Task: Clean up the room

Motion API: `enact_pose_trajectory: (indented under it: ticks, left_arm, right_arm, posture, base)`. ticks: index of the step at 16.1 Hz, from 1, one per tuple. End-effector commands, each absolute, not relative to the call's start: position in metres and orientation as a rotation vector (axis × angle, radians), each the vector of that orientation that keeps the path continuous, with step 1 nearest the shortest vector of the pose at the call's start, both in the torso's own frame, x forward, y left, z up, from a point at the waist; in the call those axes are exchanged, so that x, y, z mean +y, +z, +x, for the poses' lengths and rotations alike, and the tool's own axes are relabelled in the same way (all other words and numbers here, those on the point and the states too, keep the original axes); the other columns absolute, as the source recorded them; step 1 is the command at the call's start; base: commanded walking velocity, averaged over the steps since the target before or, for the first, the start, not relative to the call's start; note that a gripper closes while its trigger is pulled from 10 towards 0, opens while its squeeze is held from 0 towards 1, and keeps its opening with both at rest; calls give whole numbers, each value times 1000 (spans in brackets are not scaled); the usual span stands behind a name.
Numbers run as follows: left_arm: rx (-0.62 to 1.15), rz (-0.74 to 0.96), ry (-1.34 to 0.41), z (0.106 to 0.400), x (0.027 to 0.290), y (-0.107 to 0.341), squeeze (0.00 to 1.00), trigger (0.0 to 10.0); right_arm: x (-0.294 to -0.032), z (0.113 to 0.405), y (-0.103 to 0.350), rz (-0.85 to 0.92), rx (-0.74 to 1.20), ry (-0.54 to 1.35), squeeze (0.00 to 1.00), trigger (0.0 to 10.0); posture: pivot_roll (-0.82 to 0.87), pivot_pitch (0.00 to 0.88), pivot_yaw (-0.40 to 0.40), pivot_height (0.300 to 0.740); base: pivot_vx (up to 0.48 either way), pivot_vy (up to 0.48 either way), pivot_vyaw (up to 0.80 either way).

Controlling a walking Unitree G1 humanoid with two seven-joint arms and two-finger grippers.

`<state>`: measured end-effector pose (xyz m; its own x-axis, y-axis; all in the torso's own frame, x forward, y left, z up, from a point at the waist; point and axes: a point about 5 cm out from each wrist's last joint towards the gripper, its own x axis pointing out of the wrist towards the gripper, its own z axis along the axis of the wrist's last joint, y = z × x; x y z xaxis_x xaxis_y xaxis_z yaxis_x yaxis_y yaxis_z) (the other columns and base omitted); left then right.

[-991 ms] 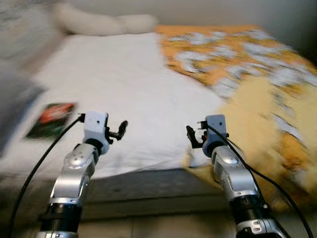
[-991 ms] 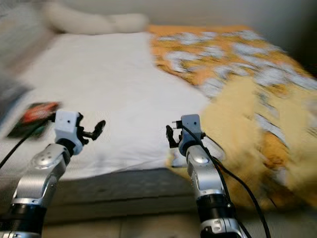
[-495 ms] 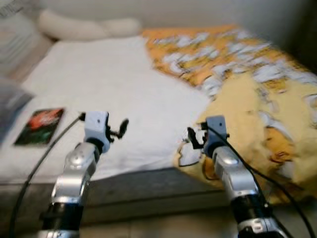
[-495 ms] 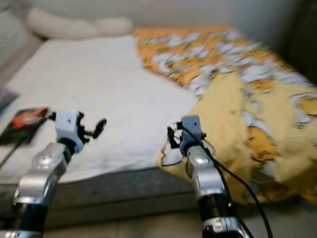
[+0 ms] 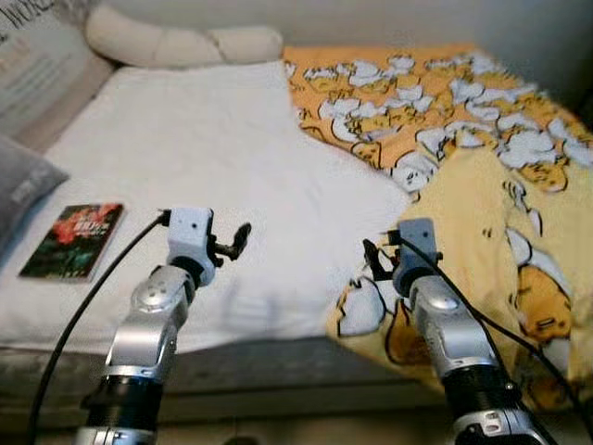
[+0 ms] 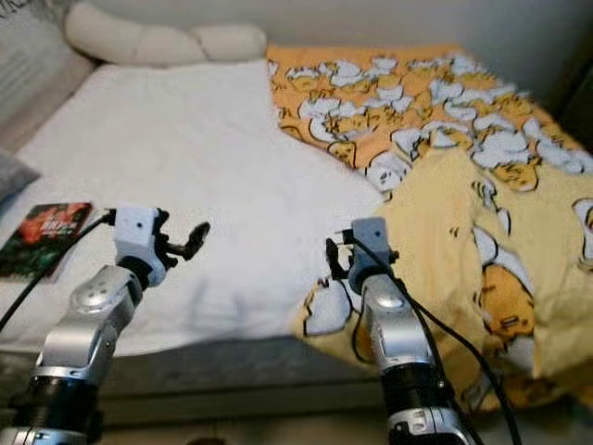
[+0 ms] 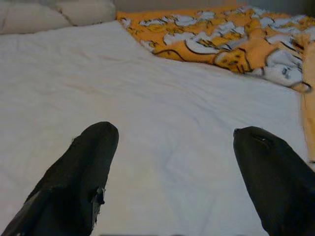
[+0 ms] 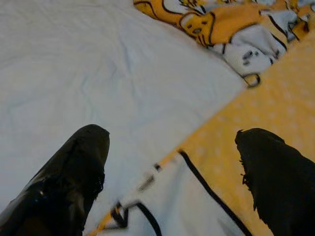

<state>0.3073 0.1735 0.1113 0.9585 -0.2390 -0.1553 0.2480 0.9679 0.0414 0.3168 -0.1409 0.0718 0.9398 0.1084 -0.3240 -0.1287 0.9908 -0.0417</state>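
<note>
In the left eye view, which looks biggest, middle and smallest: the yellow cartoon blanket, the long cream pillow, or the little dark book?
1. Yellow and orange cartoon-print blanket, biggest by far.
2. Long cream bolster pillow.
3. Small dark book with a red cover picture, smallest.

The pillow lies farther away, so it is likely larger than it looks.

Bed (image 5: pixel 232 139) carries a white sheet, lightly creased. A yellow-orange blanket (image 5: pixel 445 111) with a cartoon print covers the sheet on the bed's right side; its near portion is turned back, pale yellow underside up, and hangs over the bed's front edge. A book (image 5: pixel 74 239) with a red-and-green cover lies flat near the bed's left front corner. Cream pillows (image 5: pixel 181 42) sit at the head, touching the sheet's far edge.
</note>
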Motion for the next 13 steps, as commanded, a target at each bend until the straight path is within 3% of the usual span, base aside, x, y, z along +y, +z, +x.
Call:
enact_pose_trajectory:
  ticks: [1,10,13]
  left_arm:
    - [155,65,-224,307,181,112,0,10000]
    - [149,103,-252,303,178,114,0,10000]
    - [145,155,-322,292,175,119,0,10000]
  right_arm:
    - [-131,319,77,-58,306,151,0,10000]
    - [-131,314,79,-85,302,185,0,10000]
    - [-135,308,82,-72,303,184,0,10000]
  posture:
    - [121,0,13,740]
    - [153,0,-19,740]
    - [153,0,-16,740]
  base:
    - [341,0,0]
    - [340,0,0]
    - [0,0,0]
